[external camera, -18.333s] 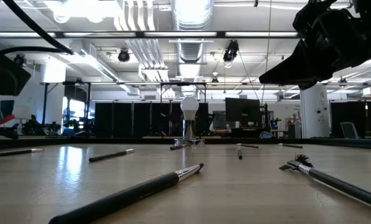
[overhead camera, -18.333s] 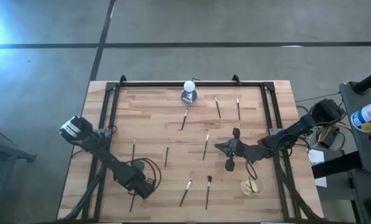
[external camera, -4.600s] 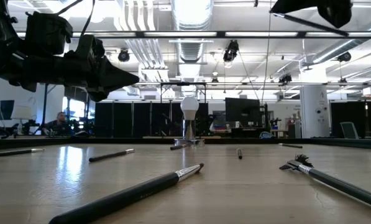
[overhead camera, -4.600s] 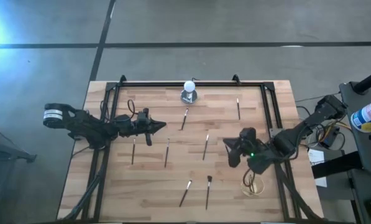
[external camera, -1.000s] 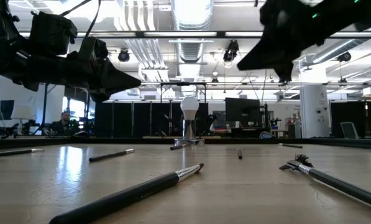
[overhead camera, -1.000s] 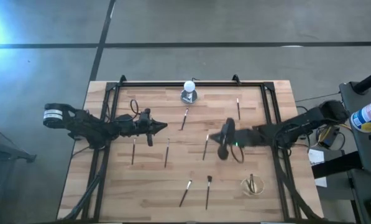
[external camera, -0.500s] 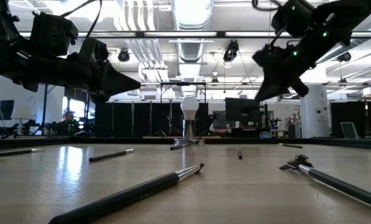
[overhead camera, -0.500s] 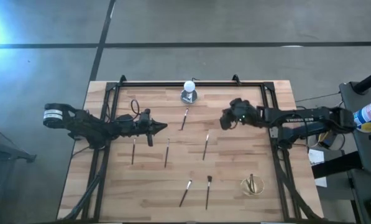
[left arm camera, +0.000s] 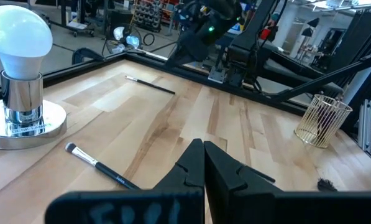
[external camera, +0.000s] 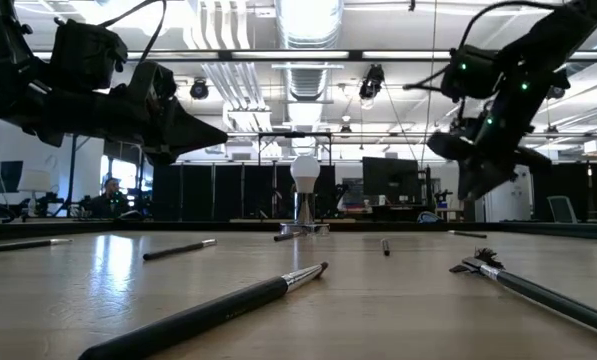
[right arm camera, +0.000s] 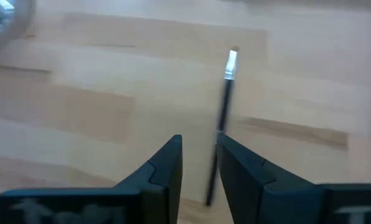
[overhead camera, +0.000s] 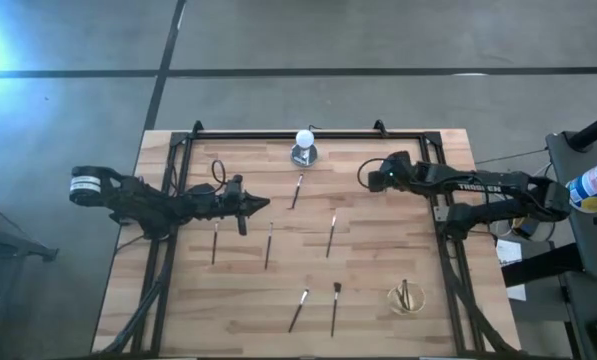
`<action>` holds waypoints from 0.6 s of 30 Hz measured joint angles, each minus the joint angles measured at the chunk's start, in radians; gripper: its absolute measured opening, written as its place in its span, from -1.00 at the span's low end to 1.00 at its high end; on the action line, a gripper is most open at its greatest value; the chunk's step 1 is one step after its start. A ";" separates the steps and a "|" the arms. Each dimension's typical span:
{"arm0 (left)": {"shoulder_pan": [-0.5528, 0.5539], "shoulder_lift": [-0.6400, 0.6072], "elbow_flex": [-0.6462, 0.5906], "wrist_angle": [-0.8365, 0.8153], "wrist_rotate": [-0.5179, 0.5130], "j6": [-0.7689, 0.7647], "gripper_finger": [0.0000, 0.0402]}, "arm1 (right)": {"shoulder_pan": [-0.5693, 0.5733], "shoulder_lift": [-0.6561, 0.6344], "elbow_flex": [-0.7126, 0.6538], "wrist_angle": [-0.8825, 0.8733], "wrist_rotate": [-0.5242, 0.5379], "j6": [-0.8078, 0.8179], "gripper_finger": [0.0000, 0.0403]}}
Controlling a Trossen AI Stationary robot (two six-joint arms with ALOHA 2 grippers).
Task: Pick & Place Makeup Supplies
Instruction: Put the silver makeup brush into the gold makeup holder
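Note:
Several thin makeup brushes lie flat on the wooden table: one point(overhead camera: 297, 190) near the white ball on its round base point(overhead camera: 304, 146), others in the middle point(overhead camera: 332, 233) point(overhead camera: 269, 243) and near the front point(overhead camera: 335, 307). My right gripper point(overhead camera: 366, 177) hovers open over the far right part of the table. In its wrist view a silver-tipped brush point(right arm camera: 224, 106) lies on the wood below, in line with the gap between the fingers point(right arm camera: 199, 165), which stand clear of it. My left gripper point(overhead camera: 263, 205) hangs shut above the table's left middle point(left arm camera: 202, 144), holding nothing.
A gold wire cup point(overhead camera: 406, 298) with brushes in it stands at the near right. A black frame rail point(overhead camera: 288, 134) runs along the far edge and down both sides. Another brush point(overhead camera: 215, 242) lies under the left arm.
My right gripper has swung from the table's middle toward the far edge and come down lower, over the brush at the far right. My left arm has swung too and come up higher.

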 joint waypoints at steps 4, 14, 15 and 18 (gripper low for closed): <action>0.000 0.000 0.000 0.000 0.000 0.000 -1.00 | -0.035 0.000 -0.052 0.011 -0.030 0.009 -0.57; 0.000 0.000 0.000 0.000 0.000 0.000 -1.00 | -0.036 0.000 -0.135 0.112 -0.063 0.052 -0.61; 0.000 0.000 0.000 0.000 0.000 0.000 -1.00 | -0.036 0.000 -0.137 0.120 -0.070 0.052 -0.62; 0.000 0.000 0.000 0.000 0.000 0.000 -1.00 | -0.035 0.000 -0.149 0.124 -0.087 0.061 -0.62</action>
